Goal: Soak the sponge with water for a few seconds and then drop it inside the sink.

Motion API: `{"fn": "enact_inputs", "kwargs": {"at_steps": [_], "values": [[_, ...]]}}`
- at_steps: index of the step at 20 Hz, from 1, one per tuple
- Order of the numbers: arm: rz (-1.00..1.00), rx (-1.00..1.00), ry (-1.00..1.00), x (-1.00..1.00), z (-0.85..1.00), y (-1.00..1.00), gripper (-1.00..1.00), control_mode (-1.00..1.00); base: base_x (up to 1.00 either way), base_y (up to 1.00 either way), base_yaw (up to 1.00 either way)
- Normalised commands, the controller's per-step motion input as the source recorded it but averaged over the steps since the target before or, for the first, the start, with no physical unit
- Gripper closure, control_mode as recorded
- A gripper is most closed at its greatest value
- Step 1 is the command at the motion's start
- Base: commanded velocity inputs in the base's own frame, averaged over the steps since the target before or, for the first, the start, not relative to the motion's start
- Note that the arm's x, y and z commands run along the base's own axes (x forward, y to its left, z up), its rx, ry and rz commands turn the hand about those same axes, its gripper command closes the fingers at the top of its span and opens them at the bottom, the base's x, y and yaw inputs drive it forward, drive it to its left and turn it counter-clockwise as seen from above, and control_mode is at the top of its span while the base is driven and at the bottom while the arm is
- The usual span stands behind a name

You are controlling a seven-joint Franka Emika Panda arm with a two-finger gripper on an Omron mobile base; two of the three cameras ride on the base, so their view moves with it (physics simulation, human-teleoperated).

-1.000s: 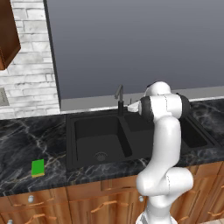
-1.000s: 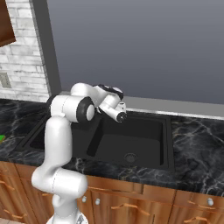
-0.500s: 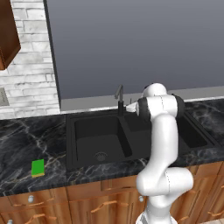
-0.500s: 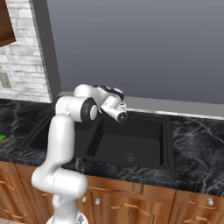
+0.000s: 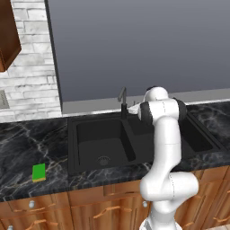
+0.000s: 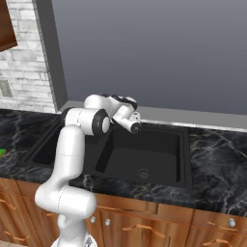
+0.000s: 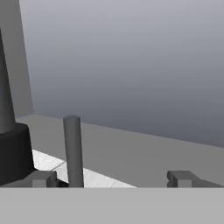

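Note:
The green sponge lies flat on the dark marble counter, left of the black sink, far from my hand. Its edge shows as a green sliver in the right base view. My gripper is raised behind the sink, right beside the dark faucet. In the hand view my gripper is open, with a thin grey upright rod between the fingertips near the left one, and the faucet's dark base further left. The water is out of view.
A grey wall panel rises behind the sink with a pale ledge at its foot. White brick wall and a wood cabinet are at upper left. Wooden drawers run below the counter.
The arm has swung a little toward the faucet, bringing the hand closer to it. The jaws stay open and the sponge has not moved.

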Motion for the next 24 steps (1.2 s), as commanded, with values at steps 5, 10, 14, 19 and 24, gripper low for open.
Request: {"fn": "enact_inputs", "kwargs": {"at_steps": [5, 10, 14, 19, 24], "values": [[-0.02, 0.00, 0.00, 0.10, 0.00, -0.03, -1.00, -1.00, 0.00, 0.00, 0.00], [-0.05, 0.00, 0.00, 0.14, 0.00, -0.16, -1.00, -1.00, 0.00, 0.00, 0.00], [-0.08, 0.00, 0.00, 0.19, -0.01, -0.21, -1.00, -1.00, 0.00, 0.00, 0.00], [-0.10, 0.00, 0.00, 0.13, 0.00, -0.25, -1.00, -1.00, 0.00, 0.00, 0.00], [-0.06, 0.00, 0.01, 0.02, 0.00, -0.29, -1.00, -1.00, 0.00, 0.00, 0.00]]}}
